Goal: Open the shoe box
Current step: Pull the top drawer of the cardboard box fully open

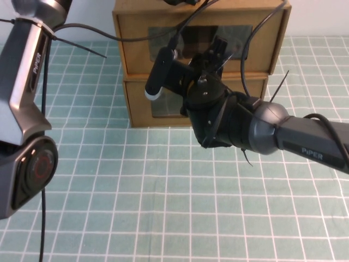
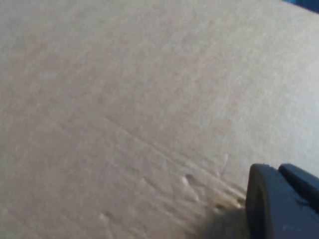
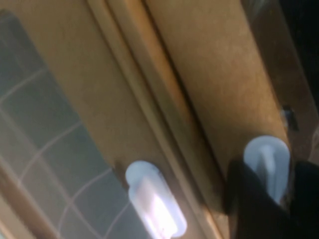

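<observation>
Two brown cardboard shoe boxes stand stacked at the back of the table, the upper box (image 1: 262, 38) on the lower box (image 1: 139, 103), each with a clear window in its front. My right gripper (image 1: 219, 46) is at the upper box's front. In the right wrist view its dark fingers (image 3: 249, 199) sit close on either side of a white handle (image 3: 266, 162) on a box front. A second white handle (image 3: 154, 199) is on the other box, free. My left gripper (image 2: 281, 206) rests against bare cardboard (image 2: 124, 99), at the top of the upper box (image 1: 180, 2).
The table wears a green cloth with a white grid (image 1: 163, 207). My left arm's elbow is at the left edge. Cables (image 1: 256, 33) hang across the box fronts.
</observation>
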Tool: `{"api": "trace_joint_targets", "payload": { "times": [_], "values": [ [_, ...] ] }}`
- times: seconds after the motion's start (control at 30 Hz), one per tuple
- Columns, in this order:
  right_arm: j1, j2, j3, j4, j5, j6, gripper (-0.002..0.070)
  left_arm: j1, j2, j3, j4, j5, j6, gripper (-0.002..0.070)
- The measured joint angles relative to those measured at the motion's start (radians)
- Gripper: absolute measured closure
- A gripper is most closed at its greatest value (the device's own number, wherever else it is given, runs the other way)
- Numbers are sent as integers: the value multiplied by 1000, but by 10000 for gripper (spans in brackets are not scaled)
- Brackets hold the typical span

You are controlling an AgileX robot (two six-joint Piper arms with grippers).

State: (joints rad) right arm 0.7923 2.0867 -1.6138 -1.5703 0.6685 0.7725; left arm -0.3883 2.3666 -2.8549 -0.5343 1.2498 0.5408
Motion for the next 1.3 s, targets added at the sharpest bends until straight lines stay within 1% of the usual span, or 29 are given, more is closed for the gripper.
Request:
{"api": "trace_joint_targets", "payload": {
  "times": [0.33, 0.53, 0.67, 0.77, 0.8, 0.83, 0.97, 1.1, 1.3],
  "values": [
    [3, 1, -13, 53, 8, -57, 525, 0, -2, 4, 40, -1, -15, 680],
    [7, 1, -21, 90, 18, -104, 529, 0, -30, 99, 38, -38, -7, 680],
    [18, -6, 6, 67, 34, -105, 535, 0, -46, 150, 26, -62, 4, 680],
    [32, -21, 60, 17, 46, -85, 543, 0, -50, 159, 19, -66, 6, 680],
    [39, -33, 84, -2, 54, -62, 545, 0, -50, 159, 18, -66, 8, 680],
    [46, -44, 111, -26, 64, -34, 562, 0, -50, 159, 13, -66, 8, 680],
    [82, -105, 217, -96, 91, 67, 561, 0, -50, 161, 9, -62, 8, 680],
    [132, -169, 316, -93, 130, 100, 561, -2, -48, 163, 9, -62, 8, 680],
    [212, -253, 430, -18, 154, 123, 561, -2, -48, 164, 4, -62, 8, 680]
  ]
}}
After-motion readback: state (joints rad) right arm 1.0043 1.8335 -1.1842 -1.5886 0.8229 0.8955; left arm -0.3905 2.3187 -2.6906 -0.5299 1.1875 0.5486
